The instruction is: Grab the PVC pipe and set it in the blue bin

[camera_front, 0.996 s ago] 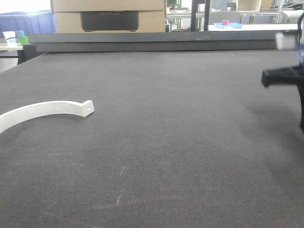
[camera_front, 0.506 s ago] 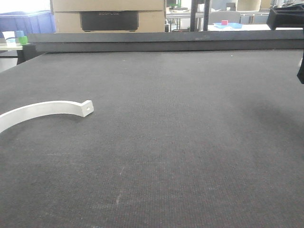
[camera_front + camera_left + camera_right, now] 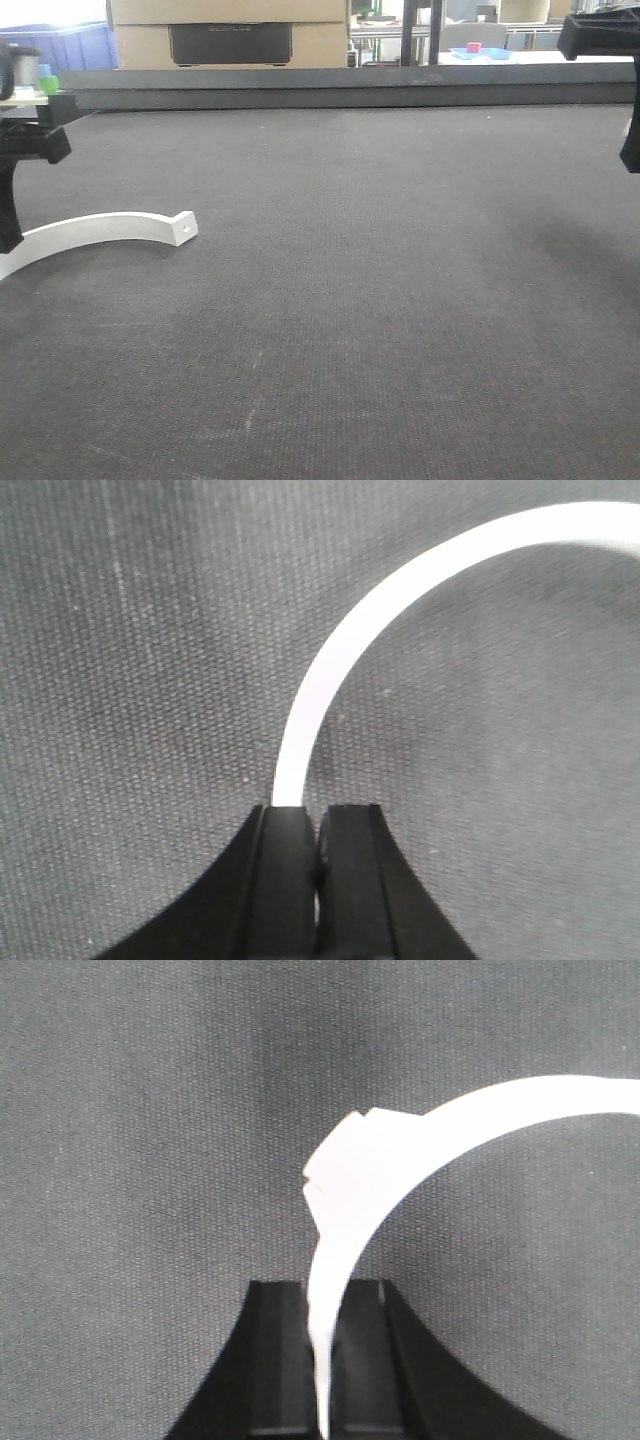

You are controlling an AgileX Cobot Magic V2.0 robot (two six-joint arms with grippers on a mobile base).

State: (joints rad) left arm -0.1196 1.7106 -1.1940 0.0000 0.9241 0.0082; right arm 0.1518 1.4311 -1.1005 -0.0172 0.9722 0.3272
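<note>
Fingers of the left gripper (image 3: 318, 815) stand drawn together to a thin slit over the near end of a slim white arc-shaped plastic PVC pipe (image 3: 110, 225), which lies on the dark grey fabric-covered table (image 3: 400, 300) at its left side; whether the fingers touch the pipe cannot be told, as its end runs out of sight beneath them. The pipe's long axis sweeps from those fingers rightward across the table, bowing away from the robot and ending in a squared tab with a small hole. The left arm is plainly the nearer one, and by the look of it would have to part its fingers and straddle the strip before any lift. Far to the right, raised and well apart from that pipe, the right gripper (image 3: 325, 1295) appears clamped on a second white curved plastic piece (image 3: 480, 1110), its thin edge pinched between the fingers and its own squared end jutting ahead. Count: two white curved pieces, two grippers, one table. One blue plastic crate (image 3: 75, 45) sits beyond the table's far left edge; whether it is the bin meant cannot be told
</note>
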